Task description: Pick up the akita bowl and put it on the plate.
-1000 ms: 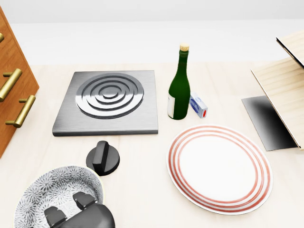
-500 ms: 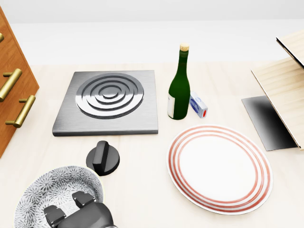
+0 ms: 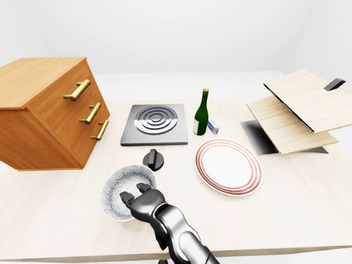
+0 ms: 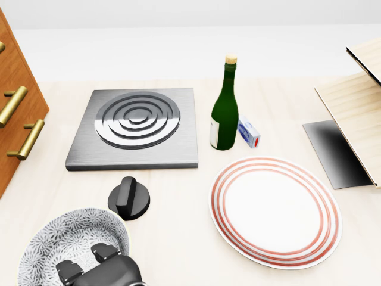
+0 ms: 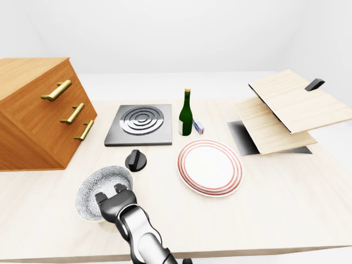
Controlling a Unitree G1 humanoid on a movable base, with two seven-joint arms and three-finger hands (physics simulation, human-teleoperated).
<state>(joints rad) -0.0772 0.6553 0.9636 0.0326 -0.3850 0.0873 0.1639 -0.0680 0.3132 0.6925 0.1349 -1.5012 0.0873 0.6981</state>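
Two fingers [image 4: 106, 252] of the right hand [image 3: 144, 203] hook over the akita bowl's [image 4: 65, 235] rim, slightly apart. The thumb is hidden, so I cannot tell if they pinch. Over the last second almost nothing has shifted. The bowl sits left of the plate [image 4: 275, 211], well apart, so the lift likely hasn't begun.
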